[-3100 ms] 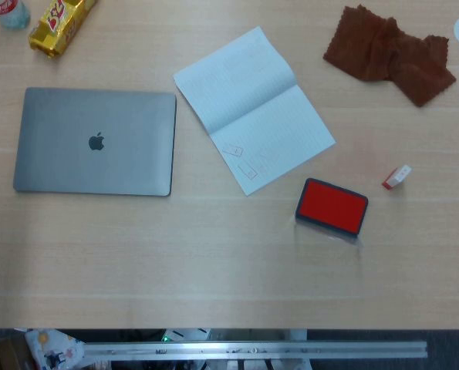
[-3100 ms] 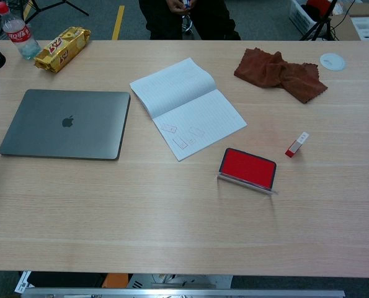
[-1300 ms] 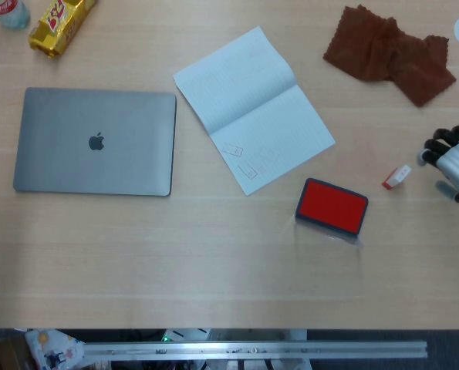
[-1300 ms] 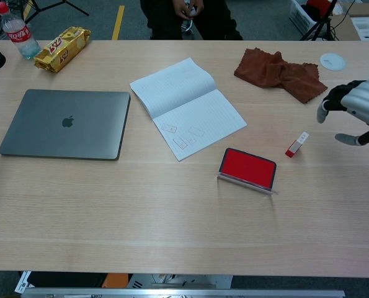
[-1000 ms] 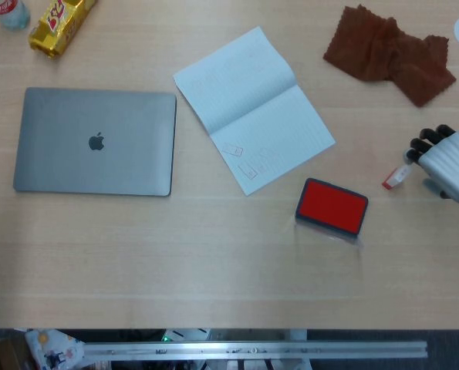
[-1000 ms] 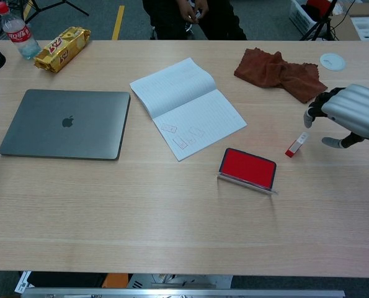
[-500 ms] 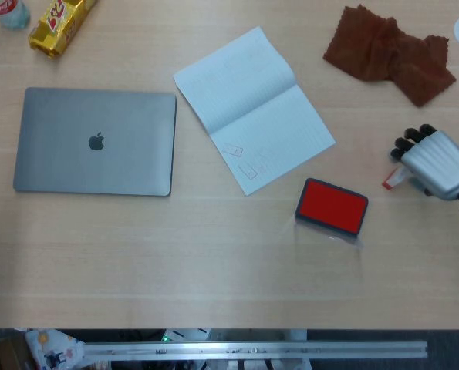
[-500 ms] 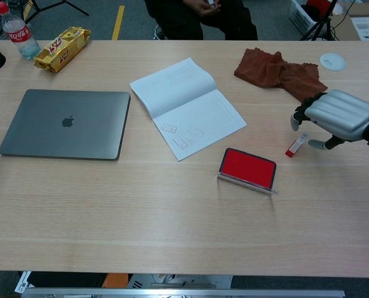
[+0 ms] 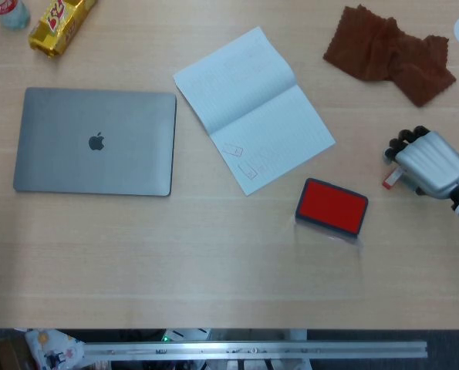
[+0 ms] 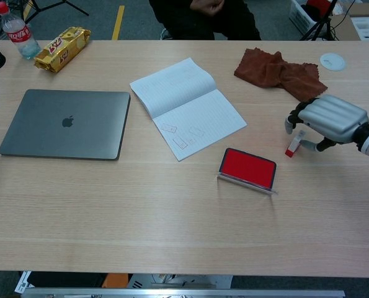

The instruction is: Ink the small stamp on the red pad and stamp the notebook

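The small red-and-white stamp (image 9: pixel 388 181) (image 10: pixel 294 147) lies on the table to the right of the red ink pad (image 9: pixel 332 206) (image 10: pixel 247 167). My right hand (image 9: pixel 428 163) (image 10: pixel 327 118) hovers right over the stamp, its fingers curled down on the far side and its thumb on the near right, with the stamp lying between them. The open notebook (image 9: pixel 252 108) (image 10: pixel 185 105) lies left of the pad and bears a few faint stamp marks near its lower edge. My left hand shows in neither view.
A shut grey laptop (image 9: pixel 96 141) (image 10: pixel 65 123) lies at the left. A brown cloth (image 9: pixel 389 54) (image 10: pixel 280 73) sits behind my right hand, with a white disc (image 10: pixel 332 61) beyond it. A snack pack (image 10: pixel 62 48) and a bottle (image 10: pixel 17 31) stand far left.
My right hand has come in from the right edge and moved left over the stamp, its fingers now flanking it. The stamp, pad and notebook have not moved.
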Robot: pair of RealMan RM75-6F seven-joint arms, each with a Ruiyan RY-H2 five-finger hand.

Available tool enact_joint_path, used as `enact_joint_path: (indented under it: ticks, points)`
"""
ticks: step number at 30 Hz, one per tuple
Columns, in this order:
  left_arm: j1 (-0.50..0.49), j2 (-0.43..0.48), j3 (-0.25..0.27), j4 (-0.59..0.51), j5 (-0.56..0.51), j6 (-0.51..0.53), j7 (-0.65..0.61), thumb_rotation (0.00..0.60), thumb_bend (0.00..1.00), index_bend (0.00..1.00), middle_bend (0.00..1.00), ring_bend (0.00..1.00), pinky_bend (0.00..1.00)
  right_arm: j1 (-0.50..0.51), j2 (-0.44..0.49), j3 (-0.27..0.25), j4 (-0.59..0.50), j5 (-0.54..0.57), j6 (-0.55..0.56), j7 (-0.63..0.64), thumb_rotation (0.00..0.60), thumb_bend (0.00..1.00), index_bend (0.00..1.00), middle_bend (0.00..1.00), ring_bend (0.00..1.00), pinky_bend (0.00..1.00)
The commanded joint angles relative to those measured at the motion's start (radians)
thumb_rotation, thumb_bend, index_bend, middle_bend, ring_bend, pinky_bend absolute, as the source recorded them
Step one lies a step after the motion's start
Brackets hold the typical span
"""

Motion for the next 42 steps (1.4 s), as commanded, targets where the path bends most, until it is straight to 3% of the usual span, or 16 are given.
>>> enact_joint_path:
  ticks: [1,25,30,36,42]
  points:
    - [0.0,0.0,0.0,0.0,-0.001,-0.001,0.0,0.6,0.27,0.27,0.26,0.27,0.26,0.002,-0.002,-0.002,0.002,0.0,0.004,0.002,0.6,0.32,0.45,0.41,0.29,0.33]
    - [-0.002,0.005,0.007,-0.004,-0.008,-0.019,-0.004,0.6,0.27,0.27,0.25,0.27,0.26,0.014,0.001,-0.021,-0.005,0.014,0.012,0.011,0.6,0.39,0.62,0.43,0.29,0.33]
    - [-0.002,0.012,0.005,-0.008,-0.008,-0.017,-0.014,0.6,0.27,0.27,0.25,0.27,0.26,0.025,0.071,-0.015,-0.12,0.008,0.032,0.019,0.6,0.39,0.65,0.45,0.29,0.33]
    - [-0.004,0.015,0.006,-0.013,-0.002,-0.019,-0.017,0.6,0.27,0.27,0.25,0.27,0.26,0.054,0.191,-0.002,-0.336,-0.011,0.041,-0.003,0.6,0.39,0.67,0.47,0.3,0.33]
    - [-0.001,0.012,0.01,-0.008,0.005,-0.015,-0.027,0.6,0.27,0.27,0.25,0.27,0.26,0.086,0.212,-0.004,-0.448,-0.038,0.002,-0.106,0.6,0.39,0.68,0.49,0.3,0.33]
